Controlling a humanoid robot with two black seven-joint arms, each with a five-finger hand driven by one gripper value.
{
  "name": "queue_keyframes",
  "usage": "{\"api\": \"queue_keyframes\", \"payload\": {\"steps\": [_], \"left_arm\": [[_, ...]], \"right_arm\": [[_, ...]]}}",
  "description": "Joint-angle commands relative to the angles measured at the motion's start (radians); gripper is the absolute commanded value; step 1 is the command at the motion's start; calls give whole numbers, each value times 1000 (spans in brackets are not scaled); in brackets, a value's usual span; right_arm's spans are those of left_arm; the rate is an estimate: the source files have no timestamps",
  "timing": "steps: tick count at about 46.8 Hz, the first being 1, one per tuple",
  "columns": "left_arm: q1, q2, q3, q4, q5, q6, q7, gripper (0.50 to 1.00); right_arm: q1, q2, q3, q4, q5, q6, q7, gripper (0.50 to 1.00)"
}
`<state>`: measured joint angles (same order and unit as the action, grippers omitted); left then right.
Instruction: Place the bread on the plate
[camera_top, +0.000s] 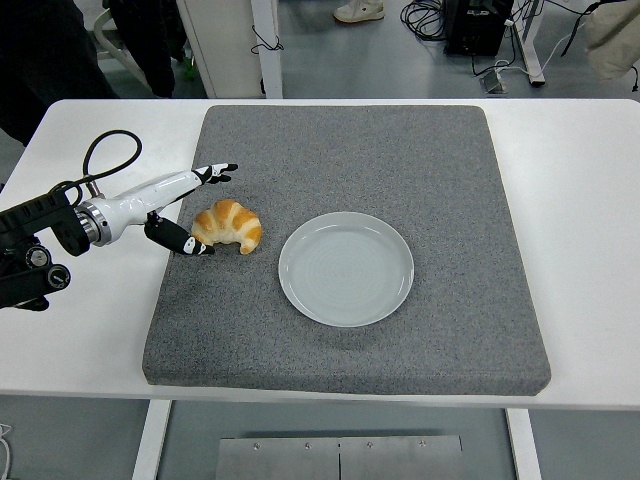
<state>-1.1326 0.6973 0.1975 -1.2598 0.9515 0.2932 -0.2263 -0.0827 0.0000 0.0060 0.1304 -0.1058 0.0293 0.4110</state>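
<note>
A golden croissant (229, 226) lies on the grey foam mat (350, 150), left of a round pale plate (346, 268) that holds nothing. My left hand (196, 208) reaches in from the left edge, low over the mat. It is open around the croissant's left end: its thumb (183, 241) lies at the near left side of the bread, and its fingers (216, 173) stretch past the far left side. I cannot tell whether they touch the bread. The right arm is out of sight.
The mat covers most of the white table (580, 200). A dark-clothed person (45, 50) stands at the top left. Cables and table legs (500, 40) show on the floor beyond the far edge.
</note>
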Motion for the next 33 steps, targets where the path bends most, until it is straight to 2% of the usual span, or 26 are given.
{"api": "queue_keyframes", "payload": {"steps": [1,6,12,33], "left_arm": [[14,-28,-3,36,-2,9,-13,949],[25,-68,-3,86,-11,35,-54,949],[45,-104,-4,135,-14,47,-79,949],[94,-173,-47,233,-25,47,-82,948]], "right_arm": [[0,0,0,0,0,0,0,1000],[0,0,0,0,0,0,0,1000],[0,0,0,0,0,-2,0,1000],[1,0,0,-2,0,-2,0,1000]]}}
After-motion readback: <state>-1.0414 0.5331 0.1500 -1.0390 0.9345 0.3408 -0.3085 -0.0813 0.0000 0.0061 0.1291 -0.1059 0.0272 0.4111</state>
